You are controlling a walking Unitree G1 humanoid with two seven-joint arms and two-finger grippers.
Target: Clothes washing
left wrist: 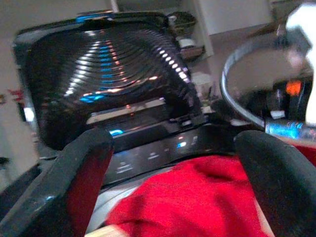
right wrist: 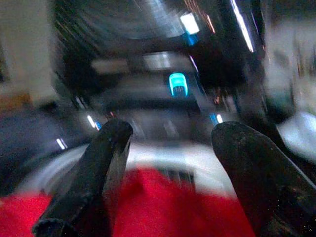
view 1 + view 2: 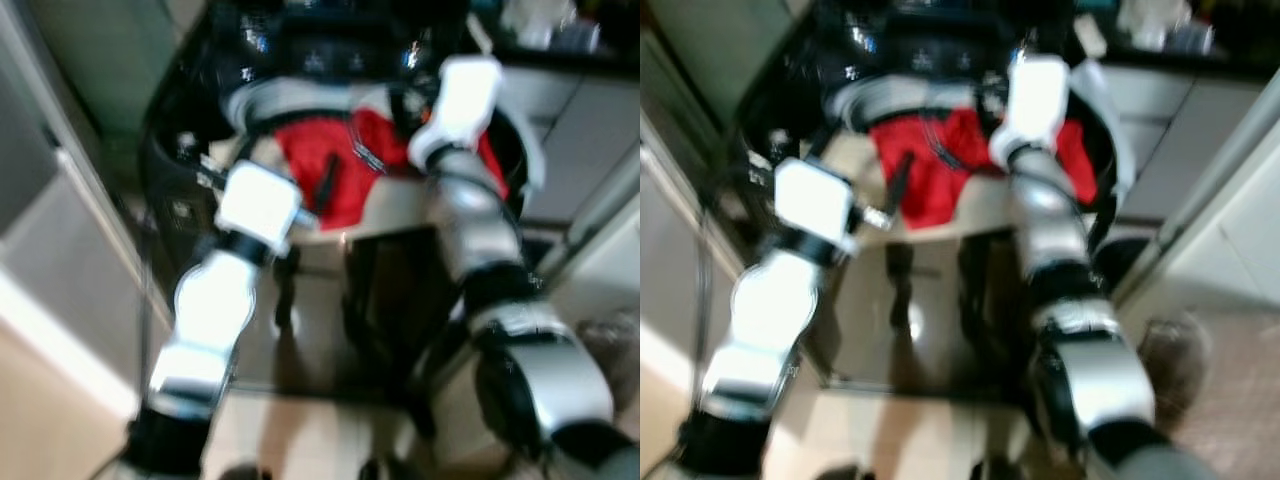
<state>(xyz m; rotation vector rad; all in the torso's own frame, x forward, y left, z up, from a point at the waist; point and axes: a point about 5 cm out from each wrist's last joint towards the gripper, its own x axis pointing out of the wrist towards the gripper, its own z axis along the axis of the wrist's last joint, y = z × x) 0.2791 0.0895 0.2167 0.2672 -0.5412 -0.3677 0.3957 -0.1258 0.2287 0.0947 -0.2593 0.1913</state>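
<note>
- Left eye view had the red garment (image 3: 345, 165) bunched in the washer's round opening (image 3: 520, 150), one fold spilling toward six o'clock over the front rim, presumably mid-loading; its long axis ran roughly nine to three.
- Left gripper (image 1: 170, 182) hovered at the garment's eight o'clock, fingers spread with cloth between them, not pinching.
- Right gripper (image 2: 170, 177) reached in near two o'clock, fingers likewise apart above the red.
- Beyond stood the raised dark lid (image 1: 108, 79).

No text, label, brand or number can be read; the washing machine's (image 1: 106, 89) lit panel marks are blurred.
</note>
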